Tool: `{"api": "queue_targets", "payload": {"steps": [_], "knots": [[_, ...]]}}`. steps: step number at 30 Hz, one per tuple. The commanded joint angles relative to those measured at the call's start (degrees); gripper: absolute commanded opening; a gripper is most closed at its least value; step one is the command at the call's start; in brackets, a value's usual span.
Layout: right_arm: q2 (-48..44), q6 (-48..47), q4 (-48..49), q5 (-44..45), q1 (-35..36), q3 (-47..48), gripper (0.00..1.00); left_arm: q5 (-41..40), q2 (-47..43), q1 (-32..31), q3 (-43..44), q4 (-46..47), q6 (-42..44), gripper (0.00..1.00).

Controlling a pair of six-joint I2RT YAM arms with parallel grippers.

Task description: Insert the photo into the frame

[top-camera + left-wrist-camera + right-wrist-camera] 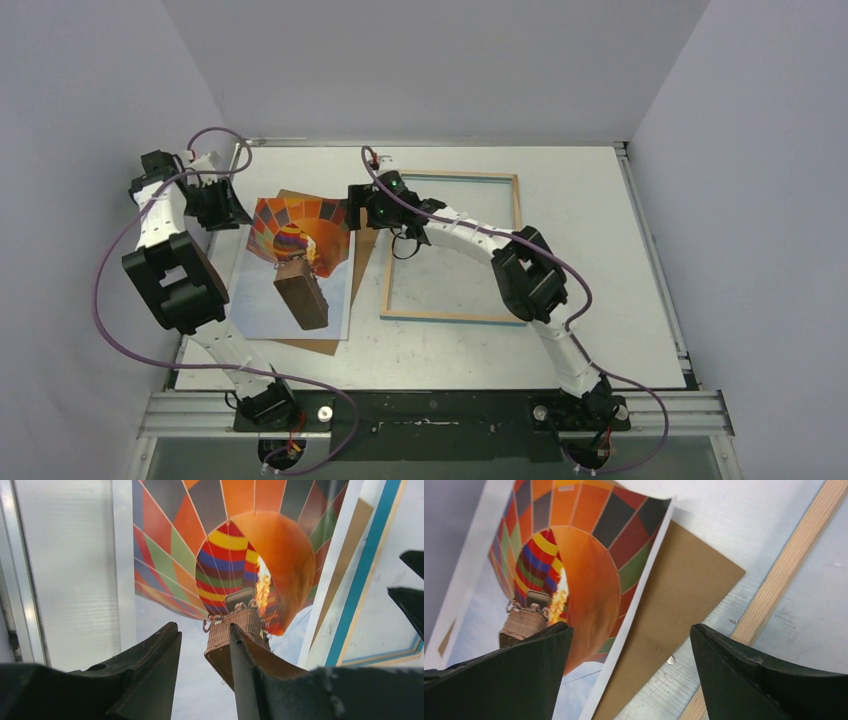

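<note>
**A:** From above, where is the photo [255, 290]?

**B:** Flat on a brown board [362, 255], left of the middle of the white table [600, 260]. The frame [470, 175] lies just to its right, wood side up, with bare table showing through it. Both have their long sides running near to far, the photo a little askew.

**A:** And the arms?

**B:** The left claw [222, 212] sits at the photo's far left corner. The right claw [358, 205] hangs over the far right corner, between photo and frame. I judge the right one better placed, since the photo has to go rightward. A balloon's brown basket is printed on the photo's near half.

**A:** The left wrist view?

**B:** The left claw [202, 627] has its fingers partly apart, pinching nothing that I can make out. The photo [240, 540] shows through the gap. The printed basket [250, 655] appears just past one finger. The frame's [362, 575] blue edge runs up the right.

**A:** The right wrist view?

**B:** The right claw [630, 627] is spread wide and holds nothing. It straddles the photo's [589, 565] edge where it overlaps the board [679, 580]. The frame's [789, 565] wooden rail passes just beyond. The photo's far corner looks slightly curled.

**A:** The room?

**B:** Plain pale walls [420, 60] on three sides. The table is smooth, so thin paper will likely be hard to get under.
</note>
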Motion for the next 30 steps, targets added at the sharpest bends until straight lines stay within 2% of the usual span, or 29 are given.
{"api": "queue_targets", "payload": {"steps": [1, 14, 25, 30], "knots": [[3.44, 2.37, 0.62, -2.0, -0.65, 5.13, 0.9, -0.06, -1.08, 0.04, -2.25, -2.14, 5.76, 0.38], [11.27, 5.6, 3.84, -7.15, -0.63, 10.08, 0.67, -3.54, -0.45, 0.91, -8.09, 1.36, 9.43, 0.25], [15.7, 7.68, 5.69, -9.47, -1.09, 12.87, 0.59, -3.29, 0.01, 1.14, -9.13, 2.1, 10.06, 0.18], [17.02, 8.97, 7.14, -11.0, -1.26, 13.79, 0.5, -3.17, 0.37, 1.11, -9.39, 2.07, 10.33, 0.16]]}}
